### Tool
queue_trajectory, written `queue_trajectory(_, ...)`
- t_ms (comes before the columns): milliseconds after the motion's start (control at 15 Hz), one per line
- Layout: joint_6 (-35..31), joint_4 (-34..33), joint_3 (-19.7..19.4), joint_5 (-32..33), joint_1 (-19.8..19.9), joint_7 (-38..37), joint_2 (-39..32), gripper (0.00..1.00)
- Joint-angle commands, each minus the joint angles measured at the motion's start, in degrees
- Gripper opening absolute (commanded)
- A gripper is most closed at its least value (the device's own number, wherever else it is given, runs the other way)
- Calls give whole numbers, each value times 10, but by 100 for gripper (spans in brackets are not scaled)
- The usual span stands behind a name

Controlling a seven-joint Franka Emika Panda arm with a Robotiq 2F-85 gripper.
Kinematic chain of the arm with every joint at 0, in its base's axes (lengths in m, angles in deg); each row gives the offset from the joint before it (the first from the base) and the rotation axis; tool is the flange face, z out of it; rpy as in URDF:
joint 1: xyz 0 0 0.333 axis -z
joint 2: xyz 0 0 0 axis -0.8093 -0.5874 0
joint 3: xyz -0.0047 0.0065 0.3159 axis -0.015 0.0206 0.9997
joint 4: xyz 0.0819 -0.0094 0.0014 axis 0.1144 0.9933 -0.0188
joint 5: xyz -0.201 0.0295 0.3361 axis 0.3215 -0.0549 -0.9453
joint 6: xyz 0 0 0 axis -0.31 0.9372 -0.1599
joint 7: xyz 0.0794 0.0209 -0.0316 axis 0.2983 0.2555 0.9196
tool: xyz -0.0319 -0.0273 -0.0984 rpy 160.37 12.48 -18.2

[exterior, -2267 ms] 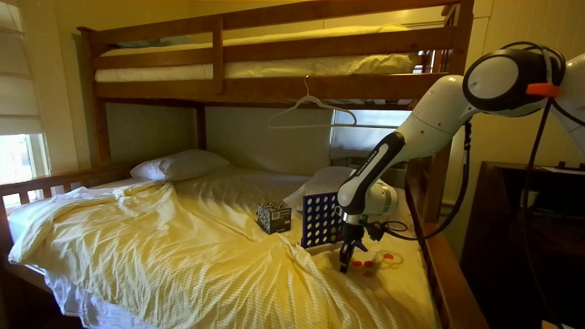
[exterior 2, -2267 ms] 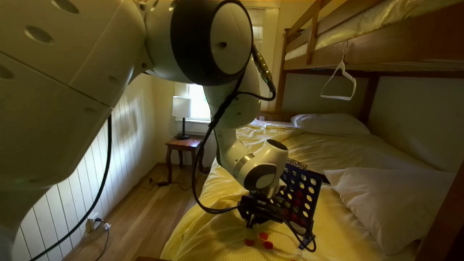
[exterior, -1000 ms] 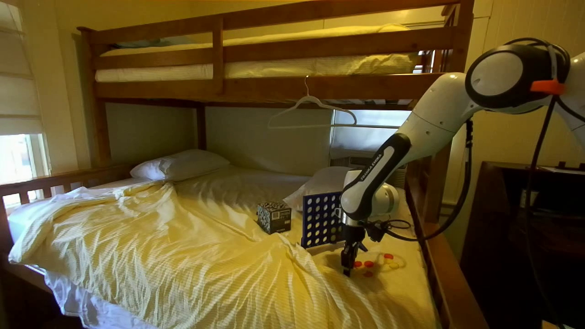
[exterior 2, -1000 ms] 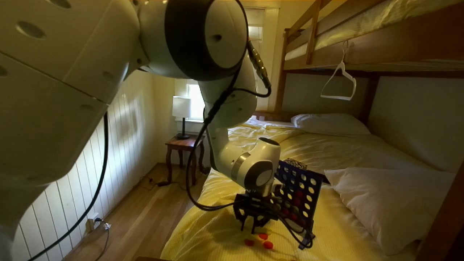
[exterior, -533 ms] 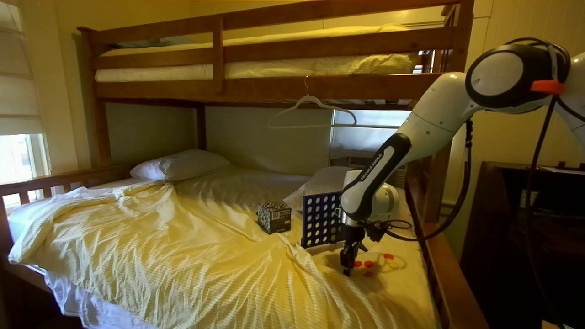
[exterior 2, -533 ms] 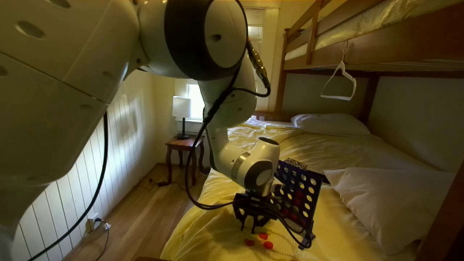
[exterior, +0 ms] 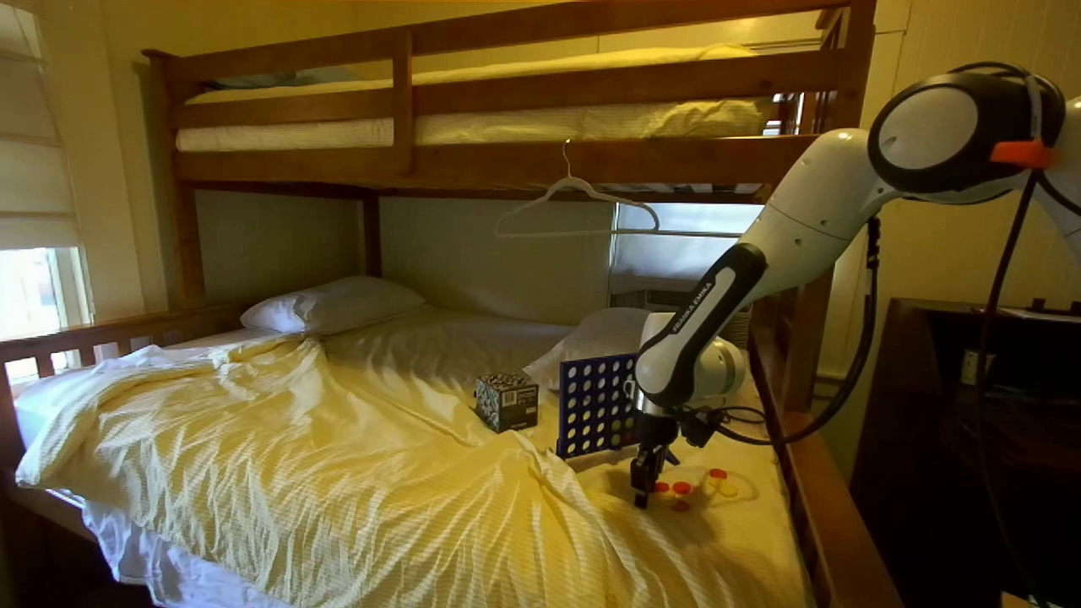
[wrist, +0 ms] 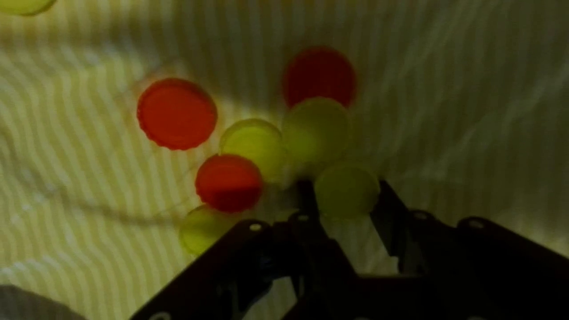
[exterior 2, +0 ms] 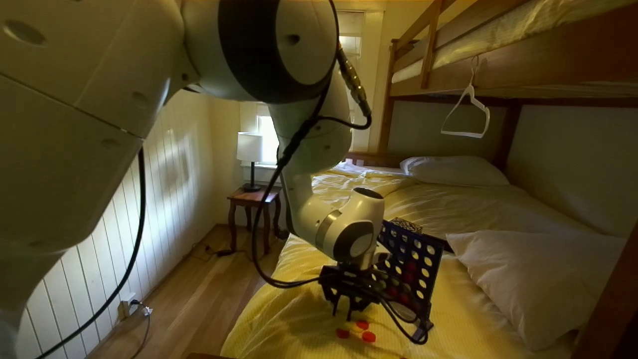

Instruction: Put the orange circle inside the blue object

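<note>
Several orange-red discs lie on the yellow bedspread; in the wrist view one is at the left (wrist: 178, 114), one beside my left finger (wrist: 229, 183), one at the top (wrist: 319, 73). In an exterior view they show as red spots (exterior 2: 369, 337). My gripper (wrist: 346, 189) points down at the bed; it also shows in both exterior views (exterior: 642, 502) (exterior 2: 342, 315). Its fingers are partly apart, one at each side of a yellow disc (wrist: 346, 193); whether they press it is unclear. The dark-blue grid (exterior: 594, 407) stands upright behind the gripper, partly hidden by the arm, with red discs low in it.
More yellow discs (wrist: 315, 131) lie around the gripper, some overlapping red ones. A dark patterned box (exterior: 507, 404) stands left of the grid. A pillow (exterior 2: 533, 279) lies beyond the grid. The wooden bed rail (exterior: 832, 515) runs at the right; a hanger (exterior: 577, 232) hangs above.
Over two seconds my gripper has shifted slightly away from the grid and opened partly, so both fingers now show apart. In the last half second it moved only a little. Grid and box have not moved.
</note>
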Motion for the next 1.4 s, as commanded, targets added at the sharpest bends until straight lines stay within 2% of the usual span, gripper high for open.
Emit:
queue_trajectory(0,-53,40,15,-18,20,-12,30,11)
queue_trajectory(333,-169,115,-4,-1,20,-49,76,11)
queue_trajectory(600,-277,181,-37,20,4,-92,115,11)
queue_trajectory(800,-354,216,-93,39,-34,-123,134,11)
queue_trajectory(933,-399,236,-144,38,-72,-128,142,11)
queue_trajectory(1000,-422,243,-163,1,-94,-99,142,11)
queue_trajectory(1133,-468,256,-199,-20,-131,-88,140,11)
queue_trajectory(1333,-558,275,-188,-4,-127,-108,146,11)
